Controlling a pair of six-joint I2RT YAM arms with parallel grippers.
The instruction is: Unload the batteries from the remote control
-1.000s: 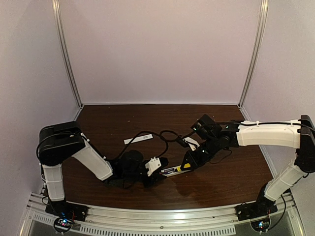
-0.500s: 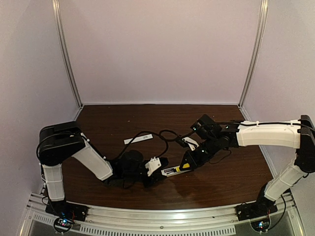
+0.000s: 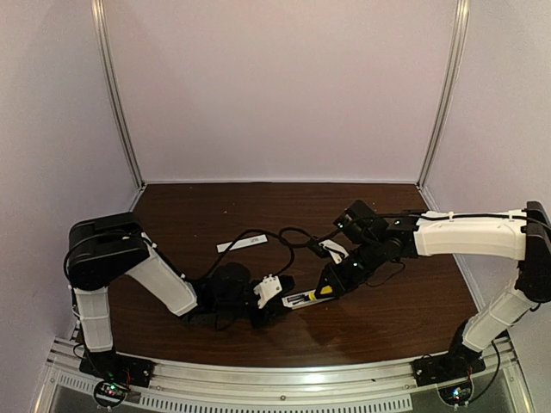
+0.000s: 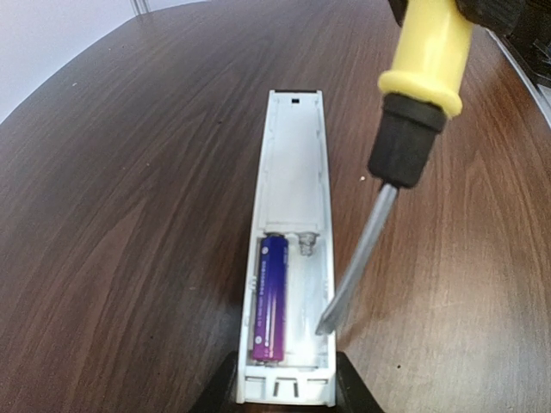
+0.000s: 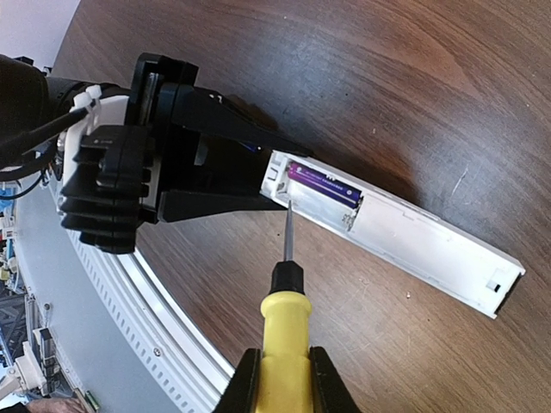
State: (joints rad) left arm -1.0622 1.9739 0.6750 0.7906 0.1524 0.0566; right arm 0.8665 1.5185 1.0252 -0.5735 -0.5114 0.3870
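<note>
The white remote control (image 4: 293,172) lies open on the brown table, and my left gripper (image 4: 286,385) is shut on its near end. One purple battery (image 4: 269,297) sits in the left slot. The right slot beside it is empty, and no second battery shows. My right gripper (image 5: 284,383) is shut on the yellow-handled screwdriver (image 5: 284,331). Its tip (image 4: 325,325) rests at the right edge of the empty slot. In the right wrist view the remote (image 5: 413,245) and battery (image 5: 323,182) lie just beyond the tip. From above, the two grippers (image 3: 280,297) (image 3: 334,280) meet at the remote (image 3: 298,299).
A thin white cover strip (image 3: 244,244) lies on the table behind the left arm. Black cables (image 3: 288,234) loop between the two arms. The metal rail (image 3: 284,383) runs along the table's near edge.
</note>
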